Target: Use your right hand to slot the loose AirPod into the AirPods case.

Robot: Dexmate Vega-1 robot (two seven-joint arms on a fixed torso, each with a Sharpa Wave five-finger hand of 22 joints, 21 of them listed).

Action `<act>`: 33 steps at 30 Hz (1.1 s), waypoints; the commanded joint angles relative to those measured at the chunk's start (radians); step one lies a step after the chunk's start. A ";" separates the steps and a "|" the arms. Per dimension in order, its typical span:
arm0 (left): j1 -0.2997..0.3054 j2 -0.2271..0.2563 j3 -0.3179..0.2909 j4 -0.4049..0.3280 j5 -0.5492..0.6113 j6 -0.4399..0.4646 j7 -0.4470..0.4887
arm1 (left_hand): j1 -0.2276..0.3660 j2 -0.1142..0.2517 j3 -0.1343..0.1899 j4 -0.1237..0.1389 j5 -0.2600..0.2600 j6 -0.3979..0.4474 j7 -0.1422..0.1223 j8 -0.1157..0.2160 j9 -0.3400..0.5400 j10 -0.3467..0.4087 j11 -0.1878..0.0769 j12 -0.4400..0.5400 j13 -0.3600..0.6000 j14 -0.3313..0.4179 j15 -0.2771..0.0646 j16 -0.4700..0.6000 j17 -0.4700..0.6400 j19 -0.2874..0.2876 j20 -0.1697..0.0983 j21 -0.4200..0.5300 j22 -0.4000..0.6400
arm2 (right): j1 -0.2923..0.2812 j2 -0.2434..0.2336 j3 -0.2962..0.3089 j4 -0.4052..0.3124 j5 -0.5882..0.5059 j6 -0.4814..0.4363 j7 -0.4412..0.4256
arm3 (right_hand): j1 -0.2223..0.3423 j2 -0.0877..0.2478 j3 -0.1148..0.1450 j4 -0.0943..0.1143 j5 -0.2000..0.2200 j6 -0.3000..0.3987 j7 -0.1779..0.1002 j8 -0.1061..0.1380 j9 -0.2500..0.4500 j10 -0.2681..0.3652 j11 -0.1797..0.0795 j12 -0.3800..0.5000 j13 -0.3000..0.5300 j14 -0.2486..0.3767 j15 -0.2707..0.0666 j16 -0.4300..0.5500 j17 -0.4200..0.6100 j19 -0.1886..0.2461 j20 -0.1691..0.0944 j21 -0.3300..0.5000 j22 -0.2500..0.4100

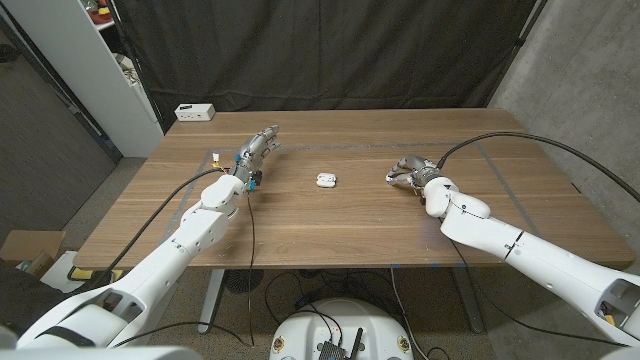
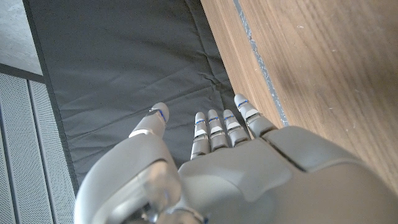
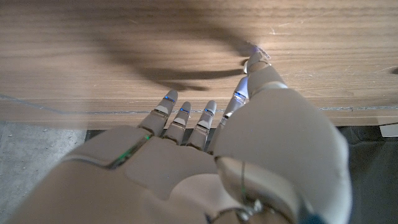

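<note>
1 AirPods case [image 1: 325,181] sits mid-table [image 1: 330,225]. It lies well apart from the right hand [image 1: 405,172], whose fingers curl, contents unclear. Left hand [image 1: 257,150] spread, holding nothing

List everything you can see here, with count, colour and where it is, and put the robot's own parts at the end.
AirPods case: one, white, middle of the table, between the two hands; lid state too small to tell.
Table: one, brown wood, fills the middle of the head view.
Box: one, white, on the table's far left corner.
Curtain: one, black, behind the table.
Shelf unit: one, white, far left.
Cardboard box: one, brown, on the floor at the left.
Left hand: one, grey, far left part of the table, fingers stretched out, holding nothing.
Right hand: one, grey, right of the case, fingers curled toward the tabletop; whether it holds the AirPod cannot be told.
</note>
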 commanded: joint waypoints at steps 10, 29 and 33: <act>-0.035 -0.018 0.011 0.051 -0.006 0.008 -0.019 | -0.006 0.008 0.002 -0.003 0.005 0.009 -0.003 0.004 0.006 0.008 0.002 0.008 0.004 0.007 0.002 0.004 0.001 0.005 0.005 -0.003 0.003 | 0.038 0.031 -0.012 0.062 0.018 0.005 0.020 | 0.005 0.017 -0.005 -0.001 0.006 0.089 -0.017 0.018 0.003 0.040 -0.005 0.008 0.006 0.035 -0.153 -0.002 0.003 0.029 -0.007 0.001 0.002; -0.077 -0.029 0.014 0.116 -0.009 -0.009 -0.059 | -0.011 0.009 0.002 -0.002 0.005 0.009 -0.004 0.003 0.006 0.005 0.001 0.007 0.005 0.007 0.000 0.004 0.002 0.006 0.005 -0.005 0.003 | 0.016 0.043 0.004 0.046 0.036 0.025 -0.030 | 0.021 0.035 -0.011 -0.003 0.002 0.140 0.022 0.028 0.017 0.094 -0.014 0.015 0.012 0.079 -0.160 -0.004 0.005 0.056 -0.016 0.000 0.002; -0.079 -0.030 0.014 0.124 -0.011 -0.018 -0.068 | -0.012 0.009 0.002 -0.002 0.005 0.009 -0.004 0.003 0.007 0.006 0.001 0.007 0.005 0.007 0.001 0.004 0.002 0.006 0.006 -0.006 0.003 | 0.005 0.038 0.013 0.020 0.042 0.021 -0.034 | 0.022 0.036 -0.012 -0.004 0.001 0.142 0.023 0.031 0.023 0.103 -0.013 0.017 0.014 0.083 -0.163 -0.005 0.005 0.060 -0.016 0.000 0.002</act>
